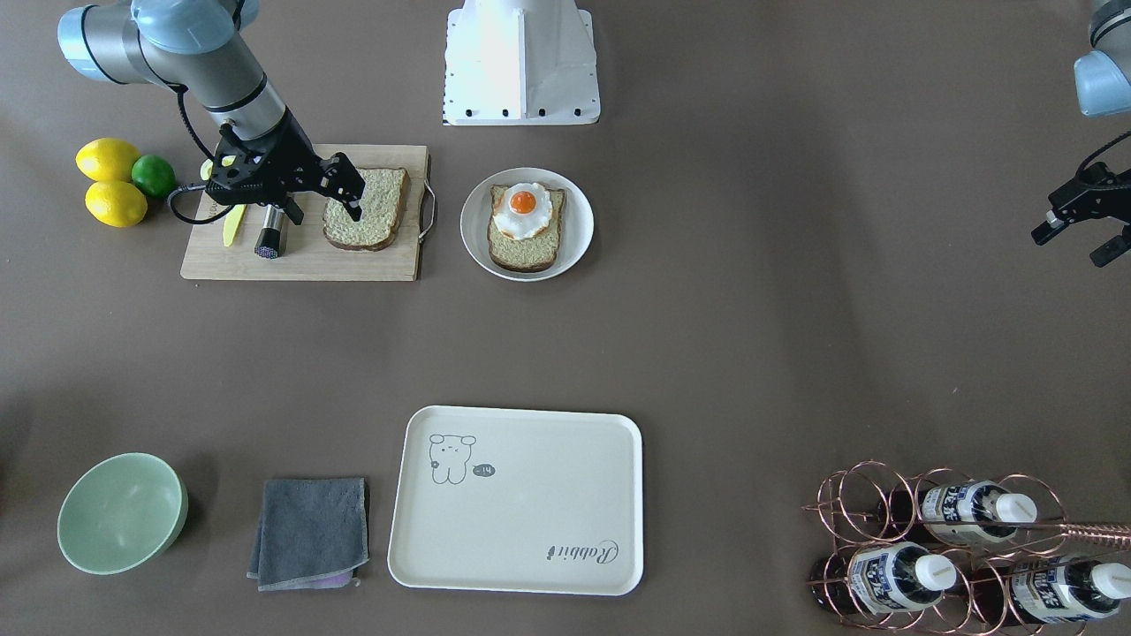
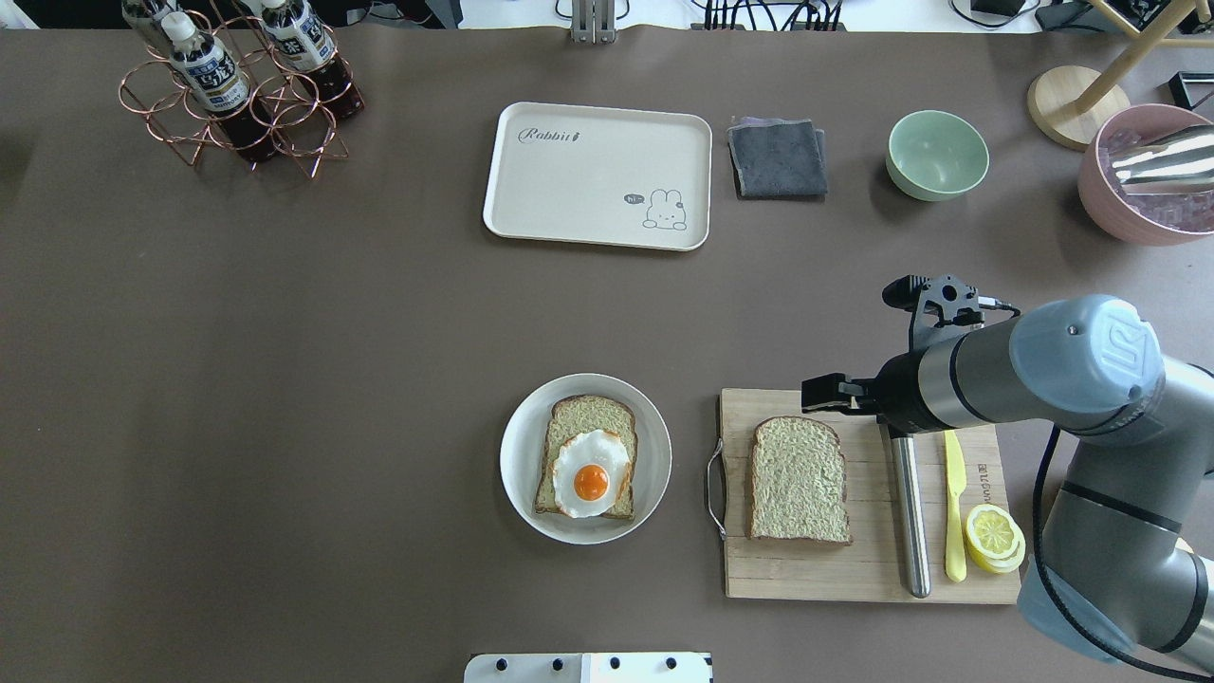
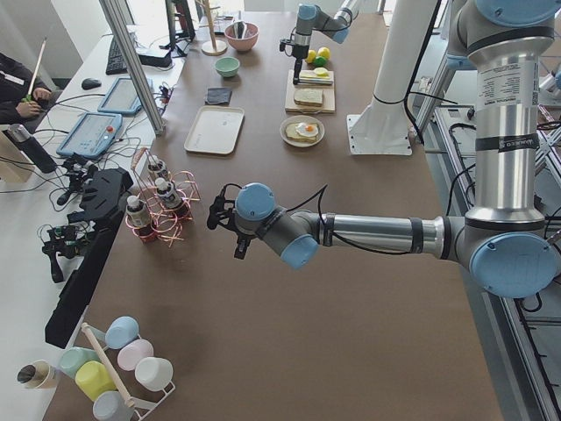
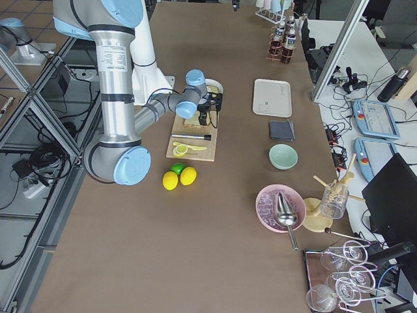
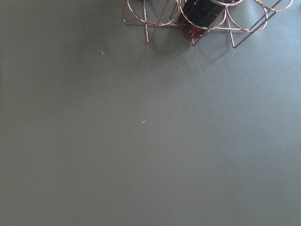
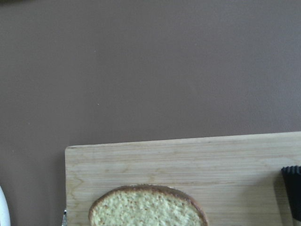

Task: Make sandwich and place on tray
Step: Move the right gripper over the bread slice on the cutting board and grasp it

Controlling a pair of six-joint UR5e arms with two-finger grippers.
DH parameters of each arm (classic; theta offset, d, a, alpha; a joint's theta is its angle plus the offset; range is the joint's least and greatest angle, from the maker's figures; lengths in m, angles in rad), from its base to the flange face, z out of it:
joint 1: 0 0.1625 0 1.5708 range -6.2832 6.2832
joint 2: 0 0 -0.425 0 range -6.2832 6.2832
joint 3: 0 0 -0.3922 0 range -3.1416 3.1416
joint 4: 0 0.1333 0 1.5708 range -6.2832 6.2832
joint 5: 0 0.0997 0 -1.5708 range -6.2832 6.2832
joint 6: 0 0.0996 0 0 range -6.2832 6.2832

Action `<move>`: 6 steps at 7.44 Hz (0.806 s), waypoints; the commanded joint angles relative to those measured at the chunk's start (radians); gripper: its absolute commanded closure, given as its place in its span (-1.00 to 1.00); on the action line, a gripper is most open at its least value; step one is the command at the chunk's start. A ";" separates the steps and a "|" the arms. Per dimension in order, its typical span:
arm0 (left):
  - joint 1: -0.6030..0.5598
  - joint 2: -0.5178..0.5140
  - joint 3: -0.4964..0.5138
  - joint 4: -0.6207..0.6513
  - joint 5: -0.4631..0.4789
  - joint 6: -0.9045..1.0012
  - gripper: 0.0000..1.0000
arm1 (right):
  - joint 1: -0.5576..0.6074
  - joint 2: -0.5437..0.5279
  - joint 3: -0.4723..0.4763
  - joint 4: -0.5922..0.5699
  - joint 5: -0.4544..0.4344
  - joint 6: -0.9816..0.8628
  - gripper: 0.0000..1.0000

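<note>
One bread slice (image 1: 369,210) lies on the wooden cutting board (image 1: 230,261); it also shows in the overhead view (image 2: 797,479) and the right wrist view (image 6: 148,209). My right gripper (image 1: 323,212) is open and empty, just above that slice's edge. The second bread slice (image 1: 523,252), with the fried egg (image 1: 522,210) on top, sits on the round white plate (image 1: 473,225). The cream tray (image 1: 530,521) lies empty across the table. My left gripper (image 1: 1080,238) is open and empty, far off over bare table.
A yellow knife (image 2: 954,503), a steel rod (image 2: 909,512) and lemon slices (image 2: 993,536) lie on the board. Two lemons (image 1: 110,181) and a lime (image 1: 154,175) lie beside it. A grey cloth (image 1: 311,530), a green bowl (image 1: 122,512) and a bottle rack (image 1: 954,548) flank the tray.
</note>
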 commanded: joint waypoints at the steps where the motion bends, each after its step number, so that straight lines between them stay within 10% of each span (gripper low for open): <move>1: 0.005 -0.005 -0.001 -0.003 0.005 -0.004 -0.98 | -0.063 -0.021 -0.006 0.026 -0.058 0.058 -0.66; 6: 0.007 -0.002 -0.001 -0.005 0.005 0.001 -0.98 | -0.110 -0.072 -0.022 0.121 -0.112 0.060 -0.55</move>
